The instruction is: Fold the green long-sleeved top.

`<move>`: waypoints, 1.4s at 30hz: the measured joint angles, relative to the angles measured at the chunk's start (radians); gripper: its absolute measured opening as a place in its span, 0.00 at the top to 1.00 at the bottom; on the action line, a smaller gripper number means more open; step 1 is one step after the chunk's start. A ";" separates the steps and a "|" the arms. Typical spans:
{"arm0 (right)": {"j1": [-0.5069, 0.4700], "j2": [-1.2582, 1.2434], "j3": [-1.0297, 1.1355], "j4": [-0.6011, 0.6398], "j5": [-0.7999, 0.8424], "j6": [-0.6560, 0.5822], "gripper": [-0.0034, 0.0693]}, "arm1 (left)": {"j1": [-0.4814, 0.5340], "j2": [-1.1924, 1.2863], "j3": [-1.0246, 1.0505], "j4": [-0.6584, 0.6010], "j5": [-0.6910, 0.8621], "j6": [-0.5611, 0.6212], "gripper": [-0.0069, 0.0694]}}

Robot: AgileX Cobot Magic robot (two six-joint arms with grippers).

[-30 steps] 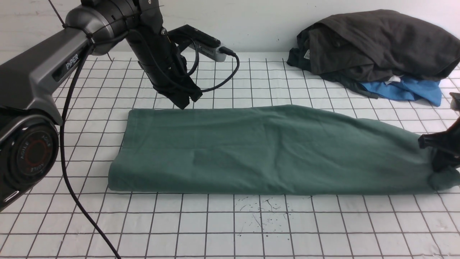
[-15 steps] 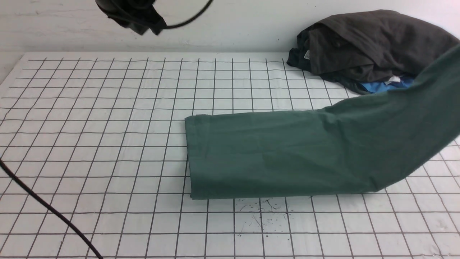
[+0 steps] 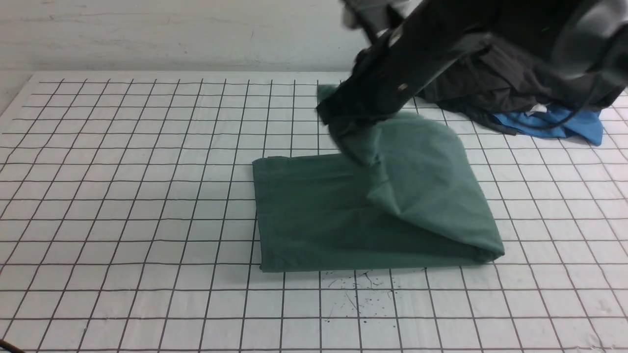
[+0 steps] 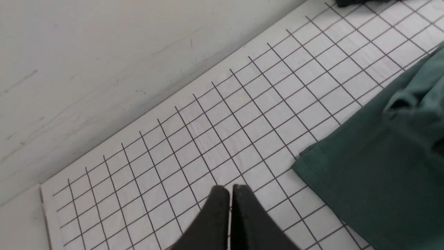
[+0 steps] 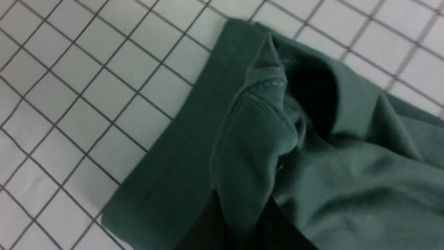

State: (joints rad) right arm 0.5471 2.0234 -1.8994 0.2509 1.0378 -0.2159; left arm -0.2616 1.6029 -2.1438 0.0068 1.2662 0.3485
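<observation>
The green long-sleeved top (image 3: 324,215) lies as a folded band on the gridded table (image 3: 122,196). Its right-hand end is lifted and doubled back leftward over the rest. My right gripper (image 3: 338,122) hovers over the band's far edge, shut on a bunched, ribbed piece of the top (image 5: 249,139); its dark fingers pinch that fabric in the right wrist view, right gripper (image 5: 242,211). My left gripper (image 4: 230,189) is out of the front view. It hangs shut and empty above bare grid, off the top's (image 4: 374,180) left corner.
A dark grey-black heap of clothes (image 3: 495,88) and a bright blue garment (image 3: 554,125) sit at the back right, partly behind my right arm. A white wall runs along the table's far edge. Ink specks (image 3: 358,289) mark the grid in front of the top.
My right arm has swung the top's right end up and across to the left, doubling it over the band. The left arm rose out of the front view.
</observation>
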 joint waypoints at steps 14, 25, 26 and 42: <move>0.058 0.135 -0.001 0.171 -0.137 -0.015 0.37 | 0.000 -0.179 0.333 0.037 0.010 -0.037 0.92; 0.059 0.152 -0.009 -0.091 0.014 0.036 0.61 | 0.000 -0.369 0.545 0.079 0.011 -0.085 0.92; 0.063 0.173 -0.009 -0.086 0.032 0.039 0.69 | 0.000 -0.390 0.569 0.079 0.011 -0.095 0.92; 0.125 0.180 -0.009 -0.081 0.058 -0.003 0.97 | 0.000 -1.051 1.195 0.124 -0.029 -0.307 0.92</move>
State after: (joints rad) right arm 0.6724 2.2037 -1.9087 0.1698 1.0953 -0.2187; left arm -0.2616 0.5520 -0.9486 0.1313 1.2375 0.0416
